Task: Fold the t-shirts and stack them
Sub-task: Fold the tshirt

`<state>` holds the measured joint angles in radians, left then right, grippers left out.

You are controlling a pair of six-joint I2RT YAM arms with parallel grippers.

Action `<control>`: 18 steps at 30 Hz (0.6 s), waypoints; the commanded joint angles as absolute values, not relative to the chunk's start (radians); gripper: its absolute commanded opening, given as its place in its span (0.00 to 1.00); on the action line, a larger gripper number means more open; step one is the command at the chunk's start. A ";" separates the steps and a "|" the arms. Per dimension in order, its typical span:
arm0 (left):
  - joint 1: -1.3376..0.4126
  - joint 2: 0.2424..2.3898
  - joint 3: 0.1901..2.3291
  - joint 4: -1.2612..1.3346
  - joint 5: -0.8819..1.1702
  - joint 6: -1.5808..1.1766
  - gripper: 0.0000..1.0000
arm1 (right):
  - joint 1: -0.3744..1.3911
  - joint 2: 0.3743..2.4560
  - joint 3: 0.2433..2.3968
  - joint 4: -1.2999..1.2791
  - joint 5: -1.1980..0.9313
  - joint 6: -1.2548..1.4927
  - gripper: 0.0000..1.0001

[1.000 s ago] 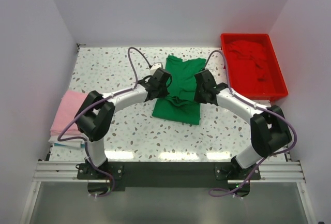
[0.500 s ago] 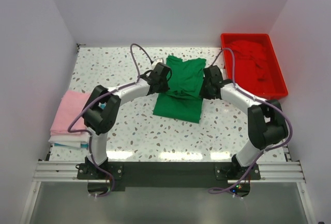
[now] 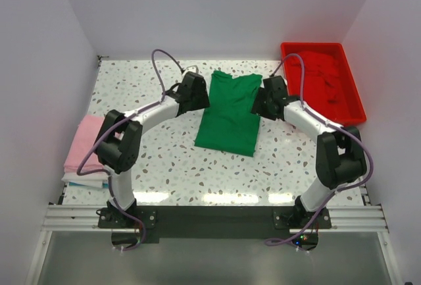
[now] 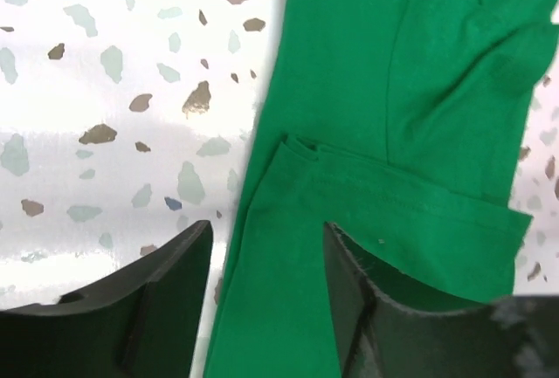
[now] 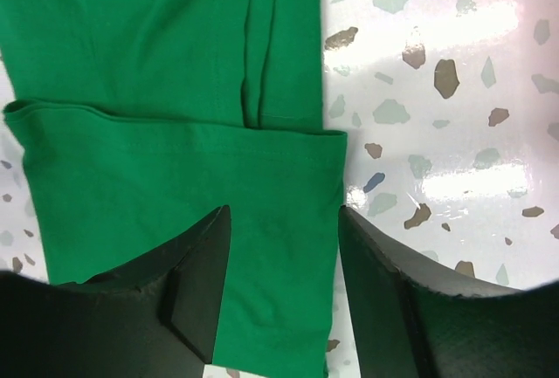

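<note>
Left pincer [image 4: 262, 295]: spread wide, pinching nothing; poised above the 9 o'clock edge of the green t-shirt [image 3: 229, 112], cloth showing through the gap.
Right pincer [image 5: 284, 295]: likewise spread and empty, over the 3 o'clock edge, straddling a folded-in hem.
Green t-shirt: flat on the tabletop [image 3: 151, 156], centre toward 12 o'clock, narrowed to a long strip with both sides tucked in.
Step in hand, as judged: side folds done; first cross fold made.
Doing it well: pinch all the layers at matching points on both edges, not the top ply alone; lift only enough to clear the cloth; carry both pincers level and together toward 6 o'clock; lay hem on hem squarely; let go only once flat.
Risk: uneven heights likely to skew the strip or untuck a side.
Pink t-shirt [image 3: 89, 141]: folded, at 8 o'clock; likely the stack.
Red t-shirt [image 3: 319, 74]: crumpled in the red tray [image 3: 329, 123], at 2 o'clock.
Writing: none legible; no brand or label on cloth, tray or arms.
</note>
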<state>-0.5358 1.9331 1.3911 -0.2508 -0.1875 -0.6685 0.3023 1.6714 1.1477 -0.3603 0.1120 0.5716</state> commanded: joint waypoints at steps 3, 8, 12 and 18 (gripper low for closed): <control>-0.563 1.824 1.293 -0.189 -0.117 -0.666 0.44 | 0.360 1.589 1.123 -0.344 0.132 0.554 0.55; -0.592 1.871 1.307 -0.172 -0.089 -0.664 0.27 | 0.414 1.644 1.138 -0.339 0.132 0.565 0.49; -0.597 1.922 1.354 -0.158 -0.081 -0.660 0.24 | 0.442 1.693 1.187 -0.342 0.137 0.568 0.47; -0.578 2.049 1.448 -0.146 -0.136 -0.676 0.24 | 0.445 1.784 1.246 -0.350 0.126 0.571 0.45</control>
<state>-0.5957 2.0071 1.3865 -0.1928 -0.1028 -0.6697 0.4458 1.7641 1.1908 -0.3599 0.1127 0.5690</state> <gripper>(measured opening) 0.237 0.450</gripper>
